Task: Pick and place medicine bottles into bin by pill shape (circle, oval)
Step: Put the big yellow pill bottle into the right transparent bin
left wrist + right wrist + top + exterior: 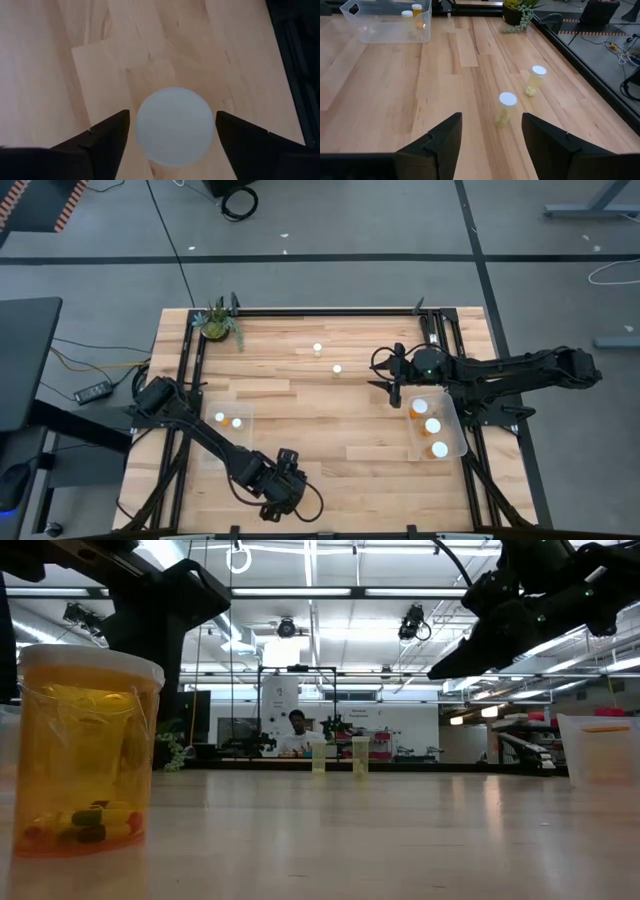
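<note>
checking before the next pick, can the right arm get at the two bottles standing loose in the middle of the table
Probably yes. The right gripper is open and faces the two bottles, with only bare table between. The nearer one lines up roughly between the jaws.

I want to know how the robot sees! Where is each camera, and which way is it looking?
High view: above the table, looking straight down; both arms show.
Low view: at table height, looking across into the room; an orange bottle stands close, arms overhead.
Left wrist view: on the left arm, looking down between open left claw fingers at a white cap.
Right wrist view: on the right arm, past the open right claw toward two bottles.
Shared: those two bottles also appear in the high view.
</note>
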Controlling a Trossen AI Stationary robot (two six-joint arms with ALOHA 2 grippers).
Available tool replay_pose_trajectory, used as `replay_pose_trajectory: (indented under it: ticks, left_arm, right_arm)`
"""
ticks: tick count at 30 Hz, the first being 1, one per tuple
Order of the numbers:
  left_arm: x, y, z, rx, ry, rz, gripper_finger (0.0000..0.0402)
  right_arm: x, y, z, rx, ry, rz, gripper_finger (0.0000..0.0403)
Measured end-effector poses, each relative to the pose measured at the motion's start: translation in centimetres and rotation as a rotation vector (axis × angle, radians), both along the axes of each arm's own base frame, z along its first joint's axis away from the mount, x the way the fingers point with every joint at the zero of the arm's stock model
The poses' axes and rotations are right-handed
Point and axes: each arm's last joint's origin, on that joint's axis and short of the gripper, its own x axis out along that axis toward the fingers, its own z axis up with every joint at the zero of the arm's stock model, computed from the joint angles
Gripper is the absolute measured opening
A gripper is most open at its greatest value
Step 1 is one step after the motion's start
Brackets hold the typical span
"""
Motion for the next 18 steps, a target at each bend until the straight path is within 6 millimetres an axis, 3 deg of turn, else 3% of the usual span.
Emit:
replay_pose_trajectory:
  ticks: [11, 18]
  left_arm:
    - [0.02, -0.03, 0.02, -0.038, 0.007, 0.078, 0.0219]
    - [-0.08, 0.04, 0.11, -0.071, 0.023, 0.162, 0.0236]
  right_arm:
    - [-0.01, 0.0, -0.03, -0.002, 0.004, 0.001, 0.0213]
    - [-0.01, 0.0, -0.03, -0.002, 0.003, 0.001, 0.0213]
